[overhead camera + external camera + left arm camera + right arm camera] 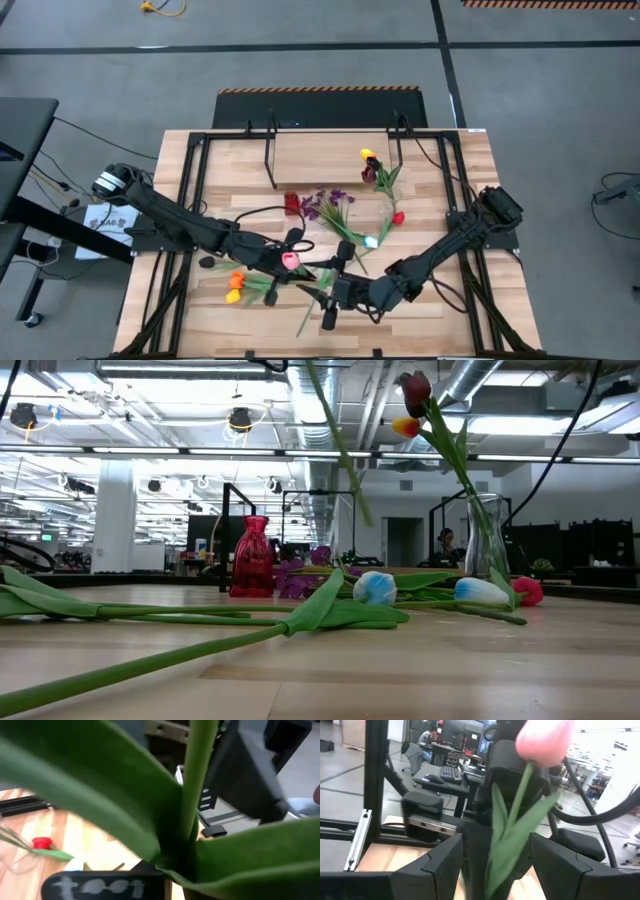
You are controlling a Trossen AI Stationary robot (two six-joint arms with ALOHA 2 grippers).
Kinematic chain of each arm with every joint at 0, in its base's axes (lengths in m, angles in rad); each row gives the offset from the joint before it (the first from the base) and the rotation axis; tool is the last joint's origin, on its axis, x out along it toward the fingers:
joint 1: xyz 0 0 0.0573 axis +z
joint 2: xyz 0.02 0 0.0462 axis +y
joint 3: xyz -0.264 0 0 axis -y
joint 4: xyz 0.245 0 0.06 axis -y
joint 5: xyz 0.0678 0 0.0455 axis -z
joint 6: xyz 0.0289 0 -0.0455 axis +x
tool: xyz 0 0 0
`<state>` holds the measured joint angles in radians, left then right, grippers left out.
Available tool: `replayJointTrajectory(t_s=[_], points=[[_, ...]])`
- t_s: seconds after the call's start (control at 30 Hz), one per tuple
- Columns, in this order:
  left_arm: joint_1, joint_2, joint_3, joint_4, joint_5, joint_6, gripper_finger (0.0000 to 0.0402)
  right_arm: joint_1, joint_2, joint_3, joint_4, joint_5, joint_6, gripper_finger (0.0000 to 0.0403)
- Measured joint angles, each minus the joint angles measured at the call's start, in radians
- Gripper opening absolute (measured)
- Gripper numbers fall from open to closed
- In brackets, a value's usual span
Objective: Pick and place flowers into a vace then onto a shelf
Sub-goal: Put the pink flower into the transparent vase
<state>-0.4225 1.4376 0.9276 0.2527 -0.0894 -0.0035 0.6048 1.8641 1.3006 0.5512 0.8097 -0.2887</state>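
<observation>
The light wooden shelf on thin black legs [320,160] stands at the table's far side. A clear glass vase [486,540] holding dark maroon and yellow tulips [369,165] lies right of centre; a small red glass vase [251,557] stands nearer the middle. Near the front edge, the left gripper [300,262] is clamped on a pink tulip's [545,740] green stem. The right gripper [495,865] has its fingers apart around that stem.
</observation>
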Motion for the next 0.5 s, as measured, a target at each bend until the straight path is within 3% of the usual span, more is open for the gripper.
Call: replayJointTrajectory(t_s=[0.3,0.5], points=[[0.0,0.0,0.0,0.001,0.002,0.001,0.0,-0.024,0.0,0.0,-0.006,0.0,0.027,0.0202],[0.0,0.0,0.0,0.001,0.002,0.001,0.0,-0.026,0.0,0.0,-0.008,0.0,0.027,0.0128]])
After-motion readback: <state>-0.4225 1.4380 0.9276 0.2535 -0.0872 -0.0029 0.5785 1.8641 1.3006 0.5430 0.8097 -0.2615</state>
